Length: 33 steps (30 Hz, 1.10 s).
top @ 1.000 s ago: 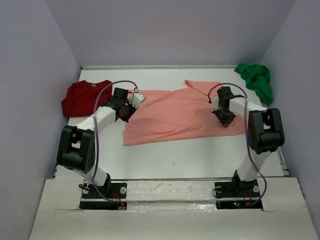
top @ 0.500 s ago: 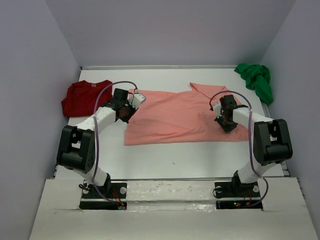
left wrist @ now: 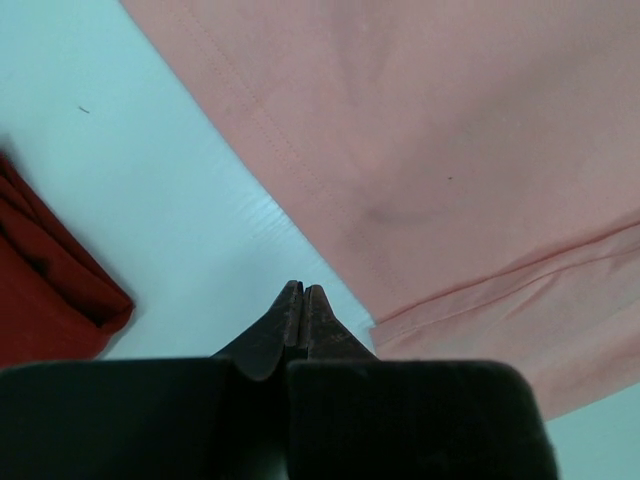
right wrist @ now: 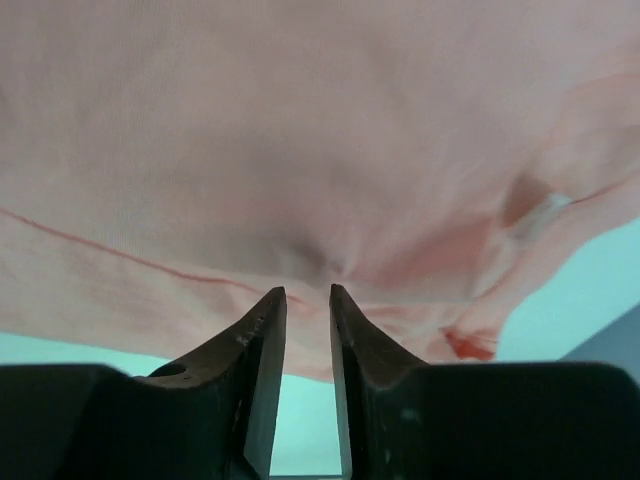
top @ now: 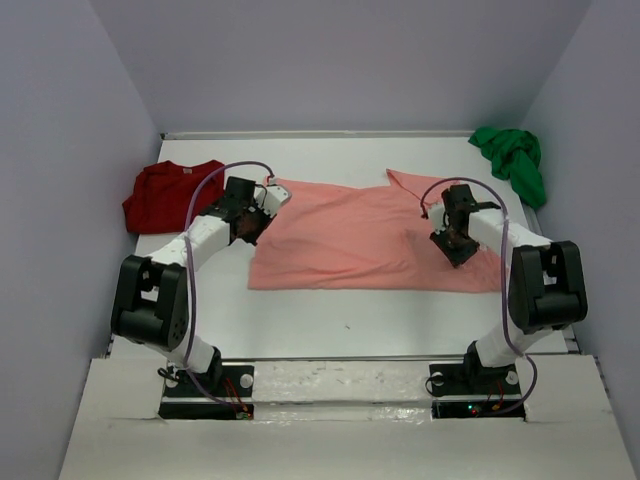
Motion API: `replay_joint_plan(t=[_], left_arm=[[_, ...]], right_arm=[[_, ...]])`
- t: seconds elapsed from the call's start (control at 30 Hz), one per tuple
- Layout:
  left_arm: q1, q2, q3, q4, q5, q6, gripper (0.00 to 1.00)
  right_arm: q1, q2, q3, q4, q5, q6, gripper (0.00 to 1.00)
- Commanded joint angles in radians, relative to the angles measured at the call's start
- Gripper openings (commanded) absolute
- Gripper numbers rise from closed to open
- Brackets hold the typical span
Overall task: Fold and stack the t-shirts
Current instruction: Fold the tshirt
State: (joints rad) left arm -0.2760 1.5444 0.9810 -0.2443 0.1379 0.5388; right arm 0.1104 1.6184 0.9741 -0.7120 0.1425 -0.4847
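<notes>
The top view gives you the whole layout. The salmon-pink t-shirt [top: 350, 235] lies spread across the middle of the bench [top: 380, 320]. The dark red t-shirt [top: 165, 195] lies at the far left, and the bright green t-shirt [top: 515, 160] is crumpled in the far right corner. The left arm [top: 190, 245] reaches to the pink shirt's left edge, and the right arm [top: 500, 235] comes down on its right part. From up there you cannot read either set of jaws.

The wrist views settle that for you. The left jaws are clenched tight together with no cloth visible between them. Their tip is over bare bench just beside the pink shirt's stitched hem. That view also shows a strip of bench separating the pink shirt from the dark red one. The right jaws stand slightly parted with a narrow gap, released, low over the pink cloth. A small pucker in the fabric sits just ahead of their tips, and a seam line runs across it.

The bench is plain white and glossy. Pale lavender-grey walls [top: 330, 60] enclose it at the back and on both sides.
</notes>
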Motion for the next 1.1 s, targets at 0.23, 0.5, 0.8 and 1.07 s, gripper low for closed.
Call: replay_joint_plan(t=[0.23,0.5,0.8,1.07], left_arm=[[0.021,-0.014,0.140,0.178,-0.115,-0.006,0.14],[0.115,0.273,0.375,0.168,0.066,-0.169,0.15],[0.161,0.437,0.501,0.135,0.186,-0.209,0.11],[0.162,0.459,0.502,0.142,0.220,-0.226,0.11]], right_arm=[[-0.006,-0.006,0.431,0.104,0.088,0.003,0.60],[-0.006,0.365,0.725,0.206,0.265,0.129,0.33],[-0.025,0.578,0.873,0.158,0.309,0.118,0.29],[-0.025,0.526,0.844,0.095,0.198,0.113,0.32]])
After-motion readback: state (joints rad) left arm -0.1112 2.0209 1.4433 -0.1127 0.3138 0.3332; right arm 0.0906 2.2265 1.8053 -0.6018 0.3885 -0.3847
